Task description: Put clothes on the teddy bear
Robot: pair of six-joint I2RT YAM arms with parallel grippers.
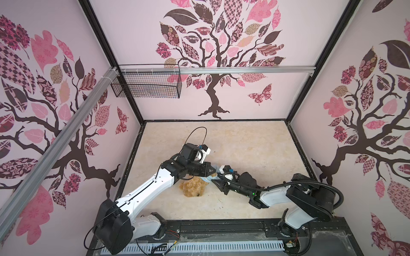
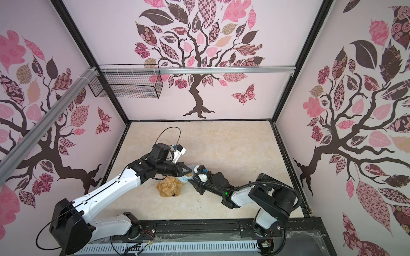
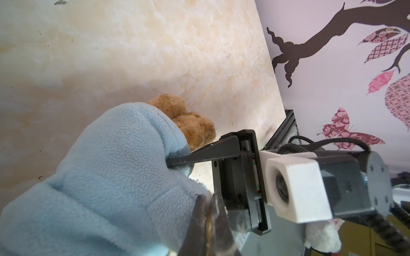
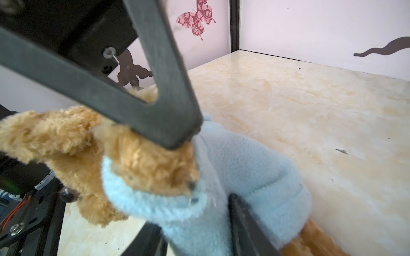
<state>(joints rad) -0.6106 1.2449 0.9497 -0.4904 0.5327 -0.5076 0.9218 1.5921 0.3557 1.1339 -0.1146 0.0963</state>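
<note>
Golden-brown curly teddy bear [image 1: 192, 188], blue shirt [image 3: 111, 177] on; left end effector [image 1: 214, 170] pinches it, right end effector [image 1: 213, 180] parted.

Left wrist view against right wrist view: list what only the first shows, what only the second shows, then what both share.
Only the left wrist view: the right arm's white wrist camera. Only the right wrist view: most of the teddy bear, its furry head and an ear, where the other view shows just one paw. Both: the light blue fleece shirt partly on the bear, the left tool shut on it, the right tool with fingers apart around the fleece, the marbled tabletop.
</note>
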